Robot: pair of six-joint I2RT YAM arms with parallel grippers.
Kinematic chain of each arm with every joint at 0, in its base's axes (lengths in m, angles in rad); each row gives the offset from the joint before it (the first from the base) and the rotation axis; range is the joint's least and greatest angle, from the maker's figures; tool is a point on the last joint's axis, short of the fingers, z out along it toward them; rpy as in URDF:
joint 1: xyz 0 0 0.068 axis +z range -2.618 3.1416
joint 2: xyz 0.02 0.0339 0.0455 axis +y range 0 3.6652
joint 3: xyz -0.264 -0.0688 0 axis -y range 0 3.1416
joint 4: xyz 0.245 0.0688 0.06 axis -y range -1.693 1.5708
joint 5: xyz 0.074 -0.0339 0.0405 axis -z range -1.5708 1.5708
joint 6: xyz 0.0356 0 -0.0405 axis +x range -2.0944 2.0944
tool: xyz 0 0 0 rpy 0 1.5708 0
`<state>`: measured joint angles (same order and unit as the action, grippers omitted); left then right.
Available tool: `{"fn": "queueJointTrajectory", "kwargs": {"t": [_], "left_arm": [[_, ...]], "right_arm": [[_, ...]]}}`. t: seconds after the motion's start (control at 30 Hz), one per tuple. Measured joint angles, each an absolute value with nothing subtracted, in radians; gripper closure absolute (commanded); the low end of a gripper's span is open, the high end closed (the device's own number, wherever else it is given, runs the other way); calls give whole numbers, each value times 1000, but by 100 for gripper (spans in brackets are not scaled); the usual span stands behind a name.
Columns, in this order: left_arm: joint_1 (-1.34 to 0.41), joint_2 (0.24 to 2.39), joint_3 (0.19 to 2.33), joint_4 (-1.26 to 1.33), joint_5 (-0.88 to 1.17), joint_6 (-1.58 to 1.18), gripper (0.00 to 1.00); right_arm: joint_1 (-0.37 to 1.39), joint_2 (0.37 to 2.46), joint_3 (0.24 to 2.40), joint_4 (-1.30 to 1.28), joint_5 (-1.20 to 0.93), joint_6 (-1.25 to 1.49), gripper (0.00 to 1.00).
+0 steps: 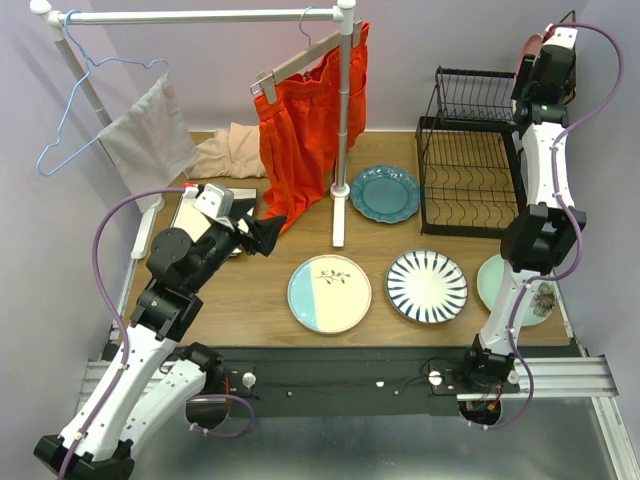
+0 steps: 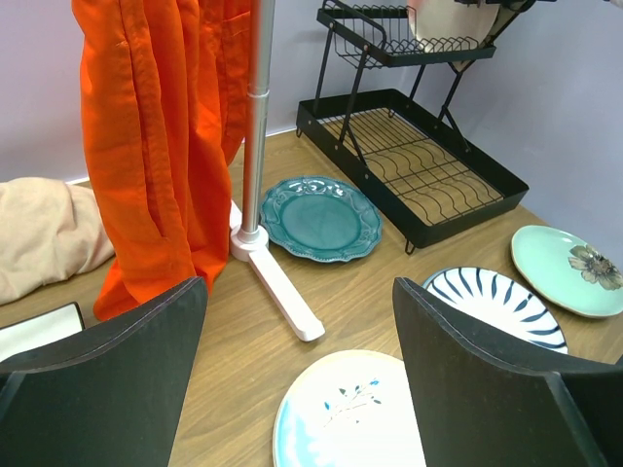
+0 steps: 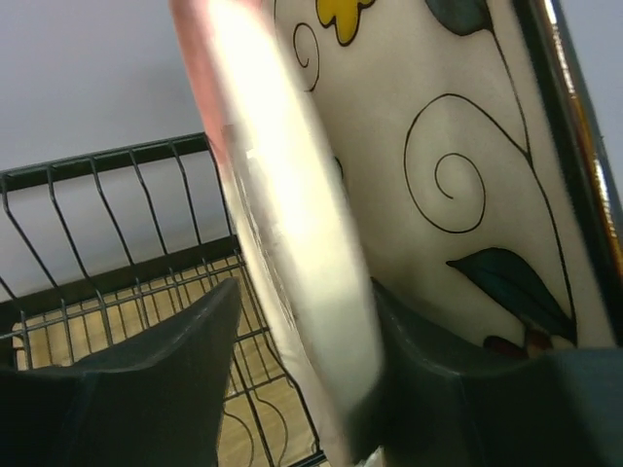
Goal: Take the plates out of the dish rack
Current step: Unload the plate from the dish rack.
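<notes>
At the dish rack, the right hand straddles a pink-and-white plate by its rim, fingers apart, not clamped. The left hand hangs above the tabletop, fingers spread wide.

Bright, even light throughout; shadows soft. Close inside the right pincer, the plate is blurred, with glare along its edge.

Pink-and-white plate, blurred rim between right gripper fingers, possibly gripped, black wire rack behind
</notes>
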<state>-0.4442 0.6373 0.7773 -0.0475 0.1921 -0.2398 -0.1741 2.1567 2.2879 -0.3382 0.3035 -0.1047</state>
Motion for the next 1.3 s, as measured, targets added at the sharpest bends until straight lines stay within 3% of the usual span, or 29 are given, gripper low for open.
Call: {"fn": "queueJointTrajectory", "kwargs": {"t": [0.4,0.5,1.3], "left_arm": [[-444,645,777,-48,192,-240,14],[-444,645,777,-47,192,-240,14],[-444,673,777,-48,192,-240,14]], "right_arm": [[-190,2154,2290,-341,277,-147,85],[-192,2154,2290,-341,267,-160,99],[-253,2124,2267,-315,55,-196,99]]}}
